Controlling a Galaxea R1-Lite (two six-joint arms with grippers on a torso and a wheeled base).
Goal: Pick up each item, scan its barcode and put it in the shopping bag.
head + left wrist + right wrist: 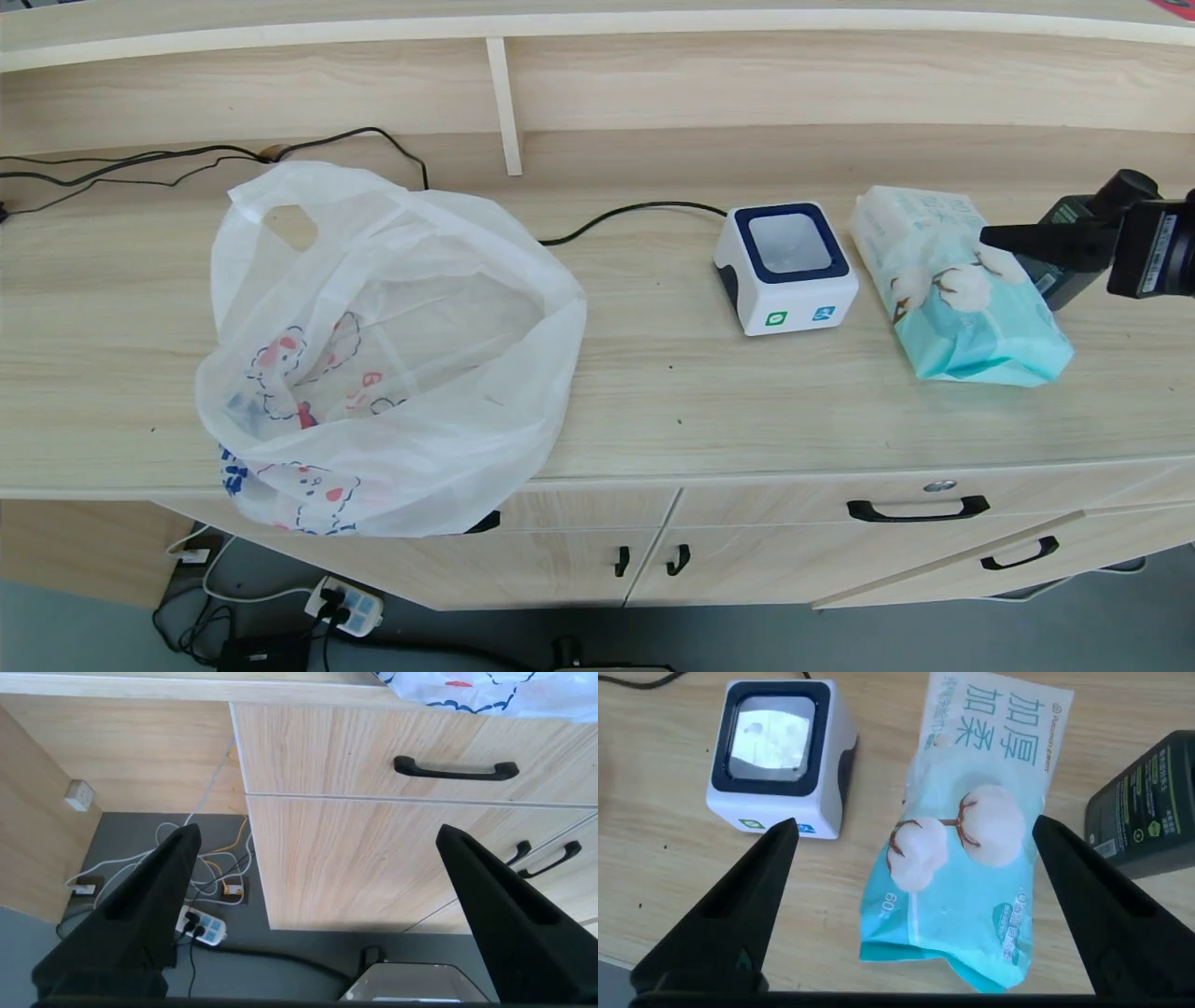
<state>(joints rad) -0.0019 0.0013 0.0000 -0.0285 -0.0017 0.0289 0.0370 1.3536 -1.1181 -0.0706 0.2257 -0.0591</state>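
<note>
Right fingers (738, 915) wide apart over tissue pack (971, 859), long axis front-to-back.

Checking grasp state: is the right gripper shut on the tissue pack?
No, the right gripper is wide open above the tissue pack, not clamped on it.

Head camera overlooks the counter (653, 392) — right wrist, close above, shares scanner (775, 751) and tissue pack (971, 859); left wrist faces drawers (374, 756).

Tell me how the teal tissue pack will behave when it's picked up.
The tissue pack looks soft and puffy with a crumpled end, so it will probably squash and sag. Its glossy film may be slippery. Lying flat, it seems unlikely to roll.
</note>
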